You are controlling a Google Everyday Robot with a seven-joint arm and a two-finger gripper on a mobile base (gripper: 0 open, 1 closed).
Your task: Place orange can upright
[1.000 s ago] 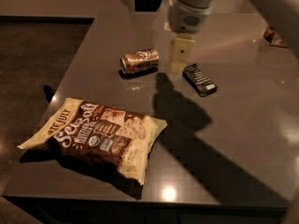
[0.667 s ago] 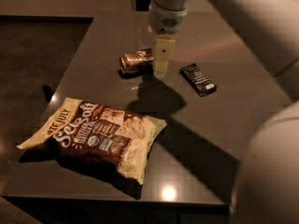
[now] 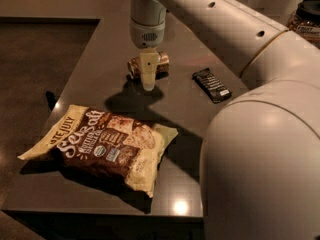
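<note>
Right, the big white jointed robot arm (image 3: 260, 149) fills the right side, bulging up past the chip bag's right end and reaching across to the far side of the table. Beneath it all sits the flat dark grey table (image 3: 190, 119), its left edge running away at a slant and its front edge just below the bag.

On to the brown-and-cream crinkled chip bag (image 3: 102, 146): it lies flat near the front, closed, so what is inside cannot be seen. Its left corner reaches the table's left edge. Far beyond the bag, at the top right corner, a dark-lidded jar (image 3: 305, 19) with a pale label shows brownish contents and is cut off by the frame.

Beyond the bag and to its right lies the flat black bar wrapper (image 3: 211, 84), close against the arm. Straight beyond the bag, the small orange-brown and gold metal can (image 3: 161, 63) lies on its side, well in from every edge.

The pale gripper (image 3: 148, 81) hangs from its white wrist directly over the can's middle, hiding that part, tip pointing down on the bag's side of the can. Whether the jaws are spread or pressed together, I cannot tell. A band of bare tabletop separates bag and can.
</note>
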